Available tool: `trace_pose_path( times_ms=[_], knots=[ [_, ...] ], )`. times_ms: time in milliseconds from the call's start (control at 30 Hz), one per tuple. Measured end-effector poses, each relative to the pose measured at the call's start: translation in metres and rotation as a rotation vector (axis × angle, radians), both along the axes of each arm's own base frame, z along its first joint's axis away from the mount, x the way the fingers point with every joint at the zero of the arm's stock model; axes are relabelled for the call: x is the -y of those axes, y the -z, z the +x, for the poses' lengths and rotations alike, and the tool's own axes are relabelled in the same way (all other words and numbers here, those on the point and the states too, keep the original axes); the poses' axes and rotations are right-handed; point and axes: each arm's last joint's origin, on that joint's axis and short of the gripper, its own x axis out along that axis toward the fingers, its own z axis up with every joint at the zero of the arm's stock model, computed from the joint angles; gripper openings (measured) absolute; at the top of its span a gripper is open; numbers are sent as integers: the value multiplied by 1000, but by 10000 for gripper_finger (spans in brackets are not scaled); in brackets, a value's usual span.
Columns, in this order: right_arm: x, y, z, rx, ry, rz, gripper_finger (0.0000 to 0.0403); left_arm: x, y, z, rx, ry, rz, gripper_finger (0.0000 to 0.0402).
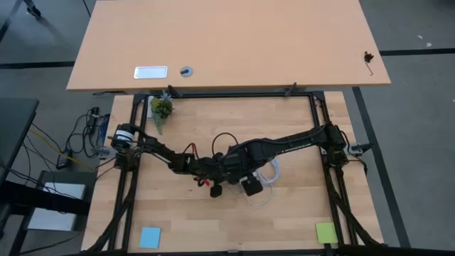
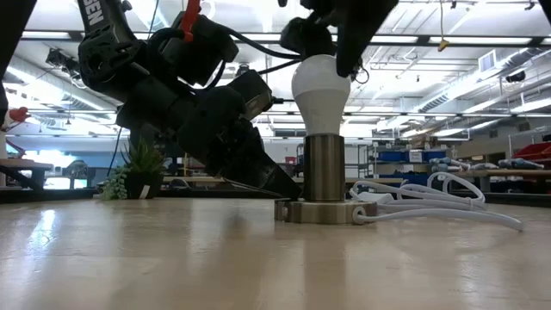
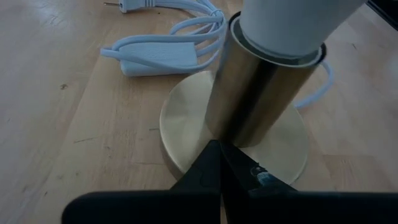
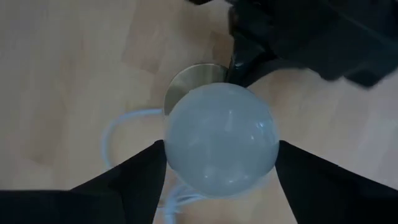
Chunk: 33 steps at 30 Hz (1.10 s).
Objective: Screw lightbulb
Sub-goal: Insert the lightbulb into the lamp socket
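The white lightbulb (image 2: pixel 320 86) stands upright with its narrow end in a brass socket tube (image 2: pixel 325 168). The tube rises from a round brass base disc (image 2: pixel 323 211) that lies flat on the wooden table. My right gripper (image 4: pixel 221 155) comes down over the bulb's round head (image 4: pixel 221 140), one finger on each side. My left gripper (image 3: pixel 219 155) is shut and low at the disc, beside the foot of the tube. In the high view both grippers meet mid-table, and the arms hide the bulb. My left gripper sets its shut fingertips (image 3: pixel 217 152) on the top of the base disc (image 3: pixel 186 130), right at the foot of the socket tube (image 3: pixel 249 124). It slants down from the table's left. The disc lies flat on the table. My right gripper has the bulb's round head between its two fingers (image 4: pixel 146 171), at the widest part (image 4: pixel 171 149). The fingers point down from above. The bulb stands upright in the socket.
A coiled white cable (image 2: pixel 430 202) with a switch lies on the table just right of the base. A small potted plant (image 1: pixel 161 109) stands at the far left. A blue note (image 1: pixel 150 237) and a green note (image 1: pixel 325 232) lie at the near edge.
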Motion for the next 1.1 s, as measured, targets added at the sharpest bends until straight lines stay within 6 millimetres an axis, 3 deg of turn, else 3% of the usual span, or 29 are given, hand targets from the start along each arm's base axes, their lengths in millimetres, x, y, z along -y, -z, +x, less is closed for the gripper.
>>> trace_pose_path(
  times_ms=[200, 333, 500, 733, 1100],
  knots=[
    [-1, 0, 1, -20, 452, 91, 266, 0, 0, 0, -1, 2, -1, 0],
    [-7, -1, 0, -26, 524, 120, 269, 0, 0, 0, -1, 0, 0, 0],
    [-15, -1, -4, -21, 359, 70, 299, 0, 0, 0, -1, 4, -2, 0],
    [-9, -7, -9, -20, 50, -38, 333, 0, 0, 0, 0, -3, 1, 0],
    [-3, -9, 0, 60, -195, -35, 335, 0, 0, 0, -2, -2, 1, 0]
  ],
)
